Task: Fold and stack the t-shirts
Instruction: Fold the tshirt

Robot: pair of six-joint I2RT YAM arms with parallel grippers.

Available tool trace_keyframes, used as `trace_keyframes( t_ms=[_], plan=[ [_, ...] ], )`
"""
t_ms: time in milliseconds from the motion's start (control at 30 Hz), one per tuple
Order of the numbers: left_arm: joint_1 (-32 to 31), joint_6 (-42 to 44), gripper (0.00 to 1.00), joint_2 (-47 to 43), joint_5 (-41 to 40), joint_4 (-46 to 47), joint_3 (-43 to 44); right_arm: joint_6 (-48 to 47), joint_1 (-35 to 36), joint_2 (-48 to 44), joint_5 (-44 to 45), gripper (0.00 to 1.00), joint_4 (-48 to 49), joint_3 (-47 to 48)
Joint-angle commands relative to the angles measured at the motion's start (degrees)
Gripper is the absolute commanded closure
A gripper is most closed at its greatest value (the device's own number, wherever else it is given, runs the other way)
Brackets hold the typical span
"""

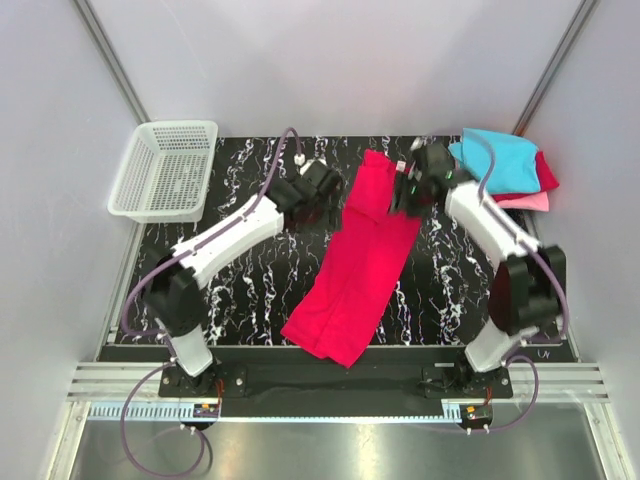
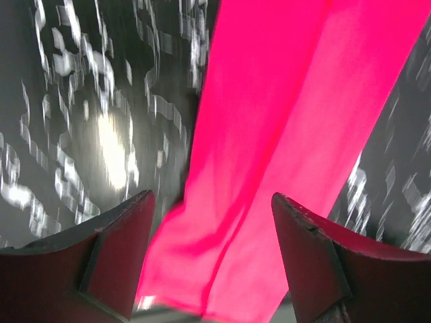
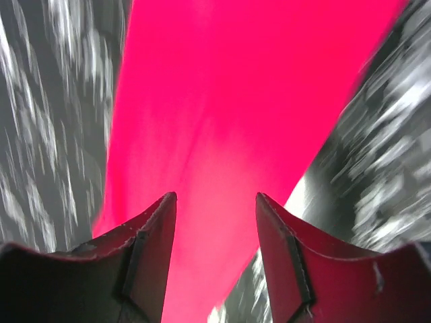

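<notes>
Left gripper (image 1: pixel 330 204) and right gripper (image 1: pixel 405 194) hang over the far half of the table (image 1: pixel 250 290), one on each side of the crimson-red t-shirt (image 1: pixel 352 280). From overhead, the black tabletop has white marbling and is enclosed by pale grey walls (image 1: pixel 330 60), with aluminium rails (image 1: pixel 330 385) along the near edge. The shirt lies on a diagonal, narrow between the grippers and widening toward the near edge, where its hem hangs over the table's rim. A white mesh basket (image 1: pixel 165 170) sits at the far-left corner, partly over the edge. At the far-right corner a cyan t-shirt (image 1: pixel 495 158) lies on a dark red t-shirt (image 1: pixel 546 176) and a pink t-shirt (image 1: pixel 528 201). Bare marble lies open left of the crimson shirt and in the near-right area.

Seen from the left wrist, the fingers (image 2: pixel 114 262) stand wide apart, with crimson cloth running up between them and marble to either side. The picture is blurred.

Through the right wrist camera, the fingers (image 3: pixel 145 256) are parted more narrowly and crimson cloth fills the gap. The pads do not touch it. Streaked marble flanks the cloth. Only the overhead view shows the basket, the stack and the shirt's whole outline.
</notes>
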Motion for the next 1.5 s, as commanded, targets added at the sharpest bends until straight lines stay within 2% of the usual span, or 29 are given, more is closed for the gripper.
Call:
trace_keyframes(
  t_ms=[0, 33, 133, 200, 233, 333, 367, 467, 633, 733, 900, 1000, 1133, 1233, 1467],
  plan=[
    [6.17, 3.88, 0.24, 8.55, 6.97, 3.45, 7.49, 7.37, 5.35, -10.63, -4.12, 0.43, 9.23, -20.47],
    [8.27, 4.5, 0.24, 13.09, 10.99, 4.42, 9.6, 8.16, 6.92, -13.36, -5.0, 0.42, 11.5, -27.39],
    [10.57, 7.04, 0.24, 20.32, 17.06, 5.48, 20.14, 9.93, 10.09, -23.91, -7.29, 0.42, 13.72, -36.04],
    [11.37, 8.54, 0.24, 27.0, 20.94, 6.53, 26.82, 11.25, 10.1, -30.85, -8.61, 0.41, 13.72, -38.61],
    [12.42, 8.46, 0.25, 28.76, 26.01, 7.23, 28.32, 11.25, 10.28, -32.7, -10.01, 0.41, 13.81, -40.45],
    [13.3, 7.76, 0.24, 33.17, 32.79, 13.55, 29.57, 12.48, 10.45, -38.77, -14.06, 0.41, 14.51, -43.79],
    [13.39, 7.49, 0.24, 33.96, 33.96, 18.62, 28.53, 13.26, 10.45, -40.78, -16.24, 0.41, 15.03, -44.67],
    [13.48, 5.21, 0.24, 36.15, 36.6, 24.1, 29.21, 15.2, 10.8, -42.47, -20.11, 0.41, 18.54, -48.19],
    [13.92, 0.47, 0.24, 41.6, 41.16, 28.67, 30.89, 17.13, 12.73, -38.62, -23.29, 0.41, 26.19, -52.93],
    [14.01, -3.22, 0.24, 41.53, 42.66, 37.52, 27.56, 18.45, 14.23, -33.53, -24.61, 0.41, 31.64, -55.39],
    [14.18, -6.48, 0.26, 41.35, 42.76, 43.01, 25.26, 20.39, 16.95, -26.75, -25.4, 0.42, 39.8, -57.16],
    [14.27, -7.36, 0.26, 41.79, 41.18, 43.01, 26.05, 21.62, 18.62, -22.1, -25.84, 0.42, 45.34, -57.78],
    [14.18, -7.71, 0.26, 42.93, 34.87, 40.82, 27.63, 22.23, 20.91, -16.03, -25.32, 0.43, 47.64, -56.03],
    [14.18, -7.27, 0.27, 45.38, 33.09, 37.31, 31.58, 22.94, 22.49, -12.51, -24.35, 0.44, 48.17, -54.88],
    [12.87, -4.99, 0.28, 48.03, 25.98, 30.98, 33.17, 23.91, 24.08, -11.8, -22.59, 0.45, 47.03, -53.91]
  ],
)
